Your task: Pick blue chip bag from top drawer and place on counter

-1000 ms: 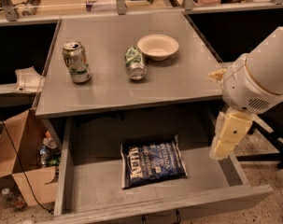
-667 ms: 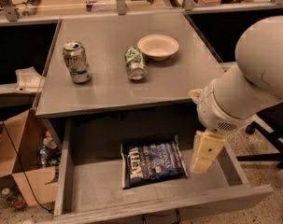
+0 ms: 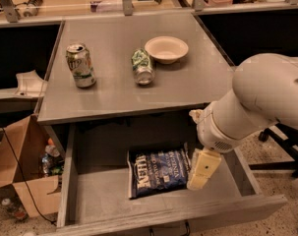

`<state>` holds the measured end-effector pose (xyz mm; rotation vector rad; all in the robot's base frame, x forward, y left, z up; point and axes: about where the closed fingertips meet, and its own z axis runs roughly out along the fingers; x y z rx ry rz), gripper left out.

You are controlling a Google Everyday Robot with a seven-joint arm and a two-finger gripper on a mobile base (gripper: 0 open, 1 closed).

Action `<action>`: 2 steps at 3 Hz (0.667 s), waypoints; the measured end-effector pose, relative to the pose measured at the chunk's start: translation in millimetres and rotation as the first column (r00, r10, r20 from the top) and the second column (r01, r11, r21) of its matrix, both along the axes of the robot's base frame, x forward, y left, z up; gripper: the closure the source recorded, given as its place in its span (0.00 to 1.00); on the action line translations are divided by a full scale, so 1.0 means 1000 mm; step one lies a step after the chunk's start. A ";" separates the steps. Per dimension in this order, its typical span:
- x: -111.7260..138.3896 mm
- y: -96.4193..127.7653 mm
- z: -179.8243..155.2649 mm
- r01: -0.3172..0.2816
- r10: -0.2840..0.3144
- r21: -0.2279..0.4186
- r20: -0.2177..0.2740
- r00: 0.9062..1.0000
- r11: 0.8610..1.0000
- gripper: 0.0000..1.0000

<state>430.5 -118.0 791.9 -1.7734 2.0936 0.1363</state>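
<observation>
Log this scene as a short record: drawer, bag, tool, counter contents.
drawer: top drawer, pulled open
bag: blue chip bag, flat on the drawer floor, not yet lifted
tool: tool, low inside the drawer at the bag's right edge; contact cannot be told
counter: counter, bearing an upright can, a tipped can and a bowl
beside drawer: cardboard box on the floor, left

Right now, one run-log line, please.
end effector: over top drawer, at edge of blue chip bag | bag: not on counter
</observation>
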 end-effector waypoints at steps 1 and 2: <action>0.000 0.000 0.000 0.000 0.000 0.000 0.000 1.000 1.000 0.00; -0.007 0.015 -0.022 -0.025 0.026 0.040 -0.023 0.999 0.999 0.00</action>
